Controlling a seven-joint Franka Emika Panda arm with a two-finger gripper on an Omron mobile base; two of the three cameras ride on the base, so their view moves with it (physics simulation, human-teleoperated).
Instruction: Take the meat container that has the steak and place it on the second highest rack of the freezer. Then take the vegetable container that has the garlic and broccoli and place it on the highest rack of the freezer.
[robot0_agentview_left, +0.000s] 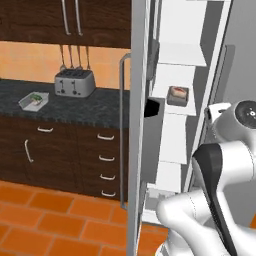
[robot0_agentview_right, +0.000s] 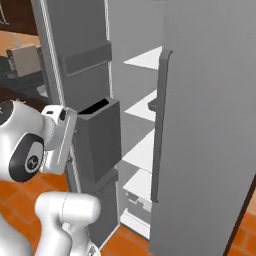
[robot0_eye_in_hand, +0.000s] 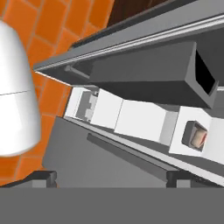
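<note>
The freezer (robot0_agentview_left: 141, 150) stands open with white shelves inside. On the second shelf from the top that shows (robot0_agentview_left: 162, 90) rests the meat container (robot0_agentview_left: 176, 103) with the red steak (robot0_agentview_left: 179, 92) in it. One white shelf (robot0_agentview_left: 182, 54) lies above it. The hand view also shows this container (robot0_eye_in_hand: 189, 131) and the steak (robot0_eye_in_hand: 200, 138). The vegetable container (robot0_agentview_left: 34, 101) sits on the dark counter (robot0_agentview_left: 100, 107) at the left, with the green broccoli (robot0_agentview_left: 35, 96) in it; the garlic is too small to make out. My gripper (robot0_eye_in_hand: 111, 177) is open and holds nothing, outside the freezer, apart from both containers.
A toaster (robot0_agentview_left: 75, 82) stands on the counter behind the vegetable container. The freezer door carries a long bar handle (robot0_agentview_left: 122, 130) and dark bins (robot0_agentview_right: 97, 137) on its inner side. A second grey door (robot0_agentview_right: 210, 125) stands at the right. Dark drawers (robot0_agentview_left: 102, 160) sit under the counter, above an orange tile floor (robot0_agentview_left: 50, 220).
</note>
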